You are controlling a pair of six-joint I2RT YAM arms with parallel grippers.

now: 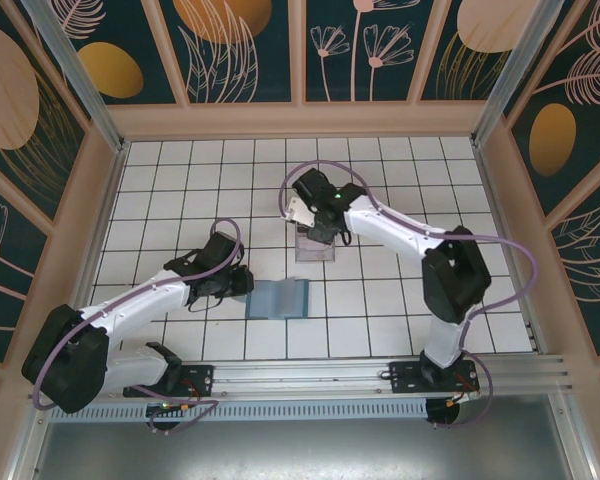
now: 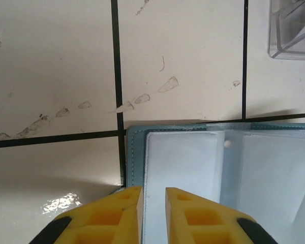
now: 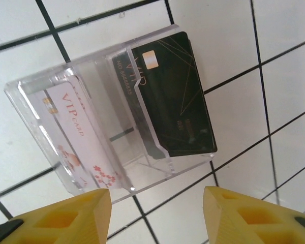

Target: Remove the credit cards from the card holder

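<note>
Right pincer: its jaws stand wide apart with nothing between them, poised above the clear tray.
Left pincer: its jaws are close together with a narrow slit between them, low over the far left corner of the card holder. I cannot tell whether they are gripping or pressing on it.
Black card: it sits in the tray's compartment on the right of the right wrist view. The chip end points away from the pincer, and fine gold lines run across its face.
White card: it sits in the tray's other compartment, beside the black one with a clear wall between them. It has red "VIP card" lettering and a red blossom print.
Clear tray: it rests on the tabletop, squared up with the tile lines, directly below the right pincer.
Card holder: it lies open and flat on the tabletop, between the two arms and on the near side of the tray, a little apart from it. Its teal border frames pale glossy sleeves.
Tabletop: white tiles with dark joints, scuffed near the left pincer.
</note>
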